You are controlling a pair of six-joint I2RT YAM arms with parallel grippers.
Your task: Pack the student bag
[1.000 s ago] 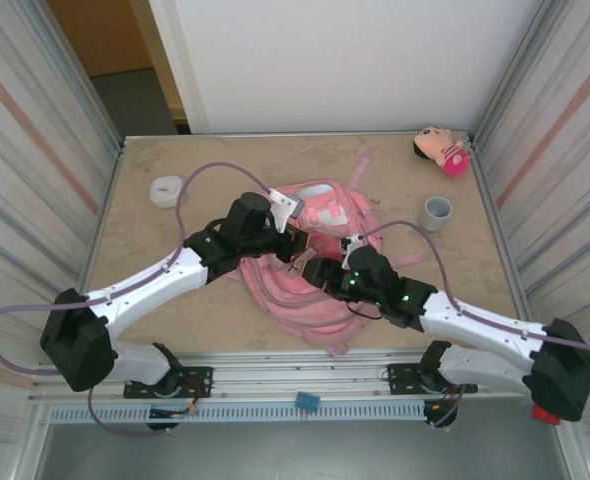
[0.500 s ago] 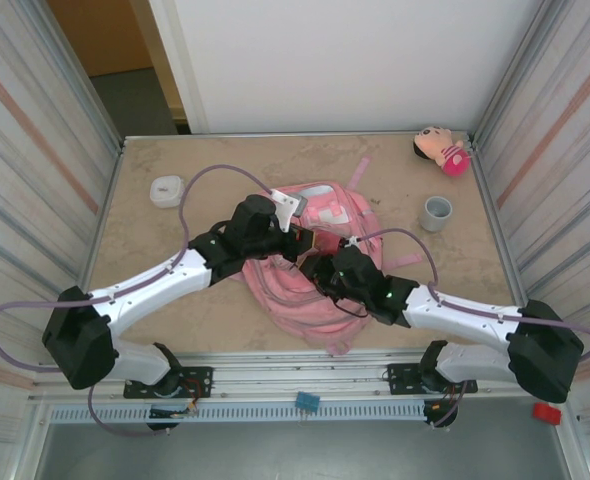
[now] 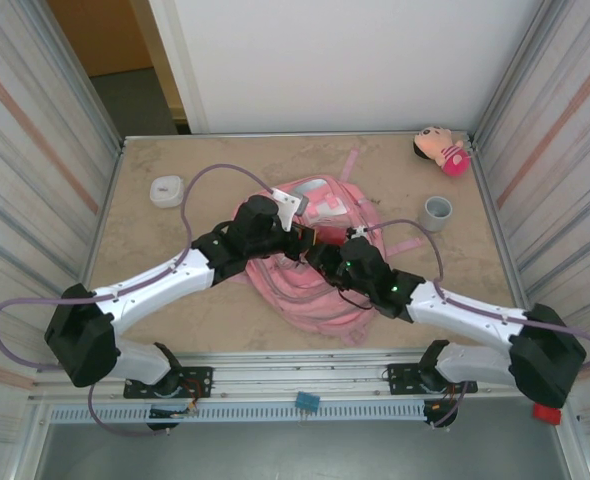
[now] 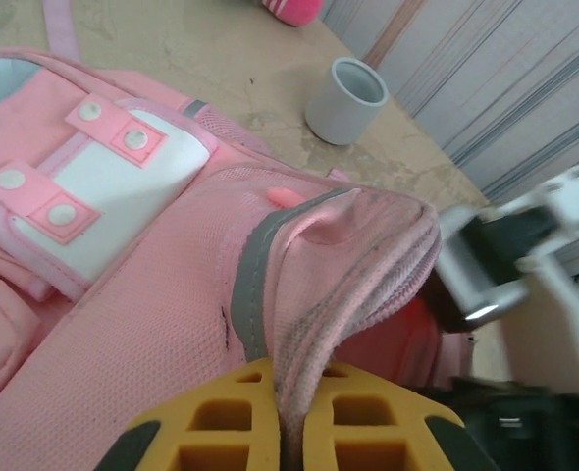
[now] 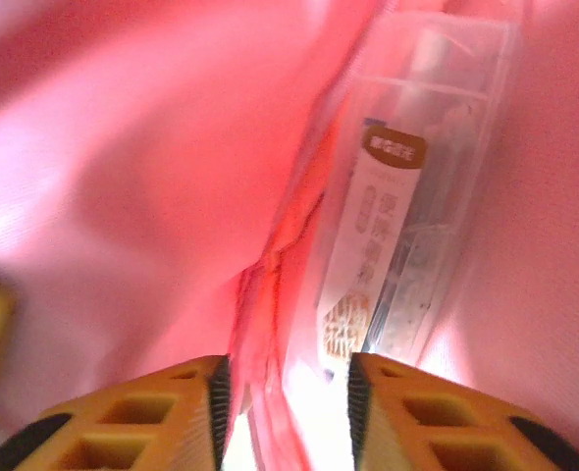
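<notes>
The student bag (image 3: 327, 207) lies mid-table, its pale patches toward the back. My left gripper (image 3: 297, 238) is shut on the rim of the bag's opening. In the left wrist view the yellow fingers (image 4: 211, 432) pinch the pink and grey-edged fabric (image 4: 299, 294) and hold it lifted. My right gripper (image 3: 325, 258) reaches into the opening. In the right wrist view its jaws (image 5: 285, 378) stand open inside the pink lining. A clear plastic case with a printed label (image 5: 397, 216) lies just ahead of them, and a fold of lining runs between the fingers.
A grey cup (image 3: 437, 212) stands right of the bag, also in the left wrist view (image 4: 346, 98). A pink plush doll (image 3: 441, 150) lies in the back right corner. A white plastic container (image 3: 165, 190) sits at the back left. Ribbed walls close both sides.
My right gripper has pushed slightly toward the back, deeper into the bag's opening, and its jaws have narrowed then widened. The bag has shifted slightly. The left gripper keeps its hold on the rim.
</notes>
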